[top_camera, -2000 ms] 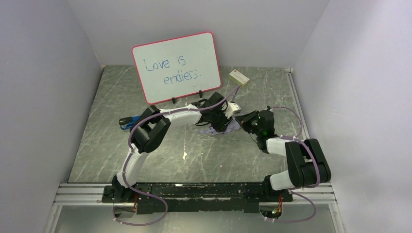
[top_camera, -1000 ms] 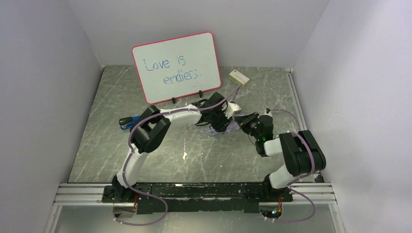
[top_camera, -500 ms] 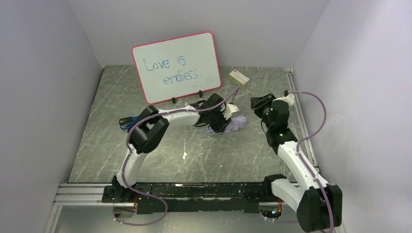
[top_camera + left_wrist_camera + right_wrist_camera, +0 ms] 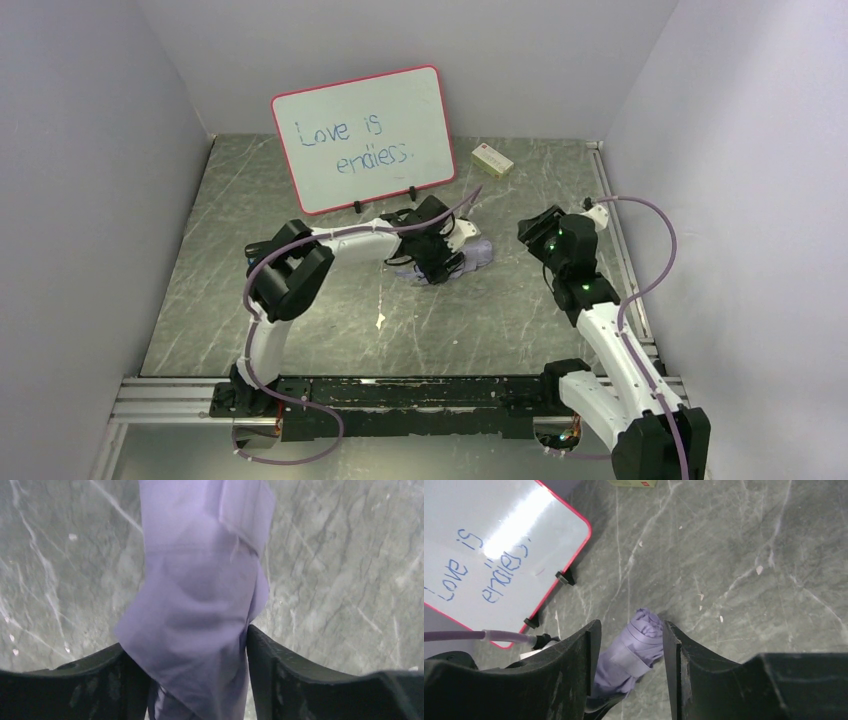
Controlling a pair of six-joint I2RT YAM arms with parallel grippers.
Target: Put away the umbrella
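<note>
The umbrella (image 4: 472, 257) lies folded on the grey table, a pale lavender bundle with its strap wrapped round it (image 4: 631, 655). My left gripper (image 4: 438, 262) sits low over its near end. In the left wrist view the lavender fabric (image 4: 200, 595) fills the gap between the black fingers (image 4: 300, 670), and the left gripper (image 4: 185, 640) has its jaws apart, open around it. My right gripper (image 4: 530, 228) hangs above the table, right of the umbrella. It is open and holds nothing (image 4: 631, 625); the umbrella shows far below between its fingers.
A red-framed whiteboard (image 4: 360, 135) stands on feet at the back, close behind the left arm (image 4: 499, 545). A small cream box (image 4: 492, 160) lies at the back right. Pale walls close in both sides of the marbled table (image 4: 300, 330).
My right gripper has let go, lifted off the umbrella and swung back to the right with its jaws opening. The left gripper has shifted slightly left, the umbrella with it.
</note>
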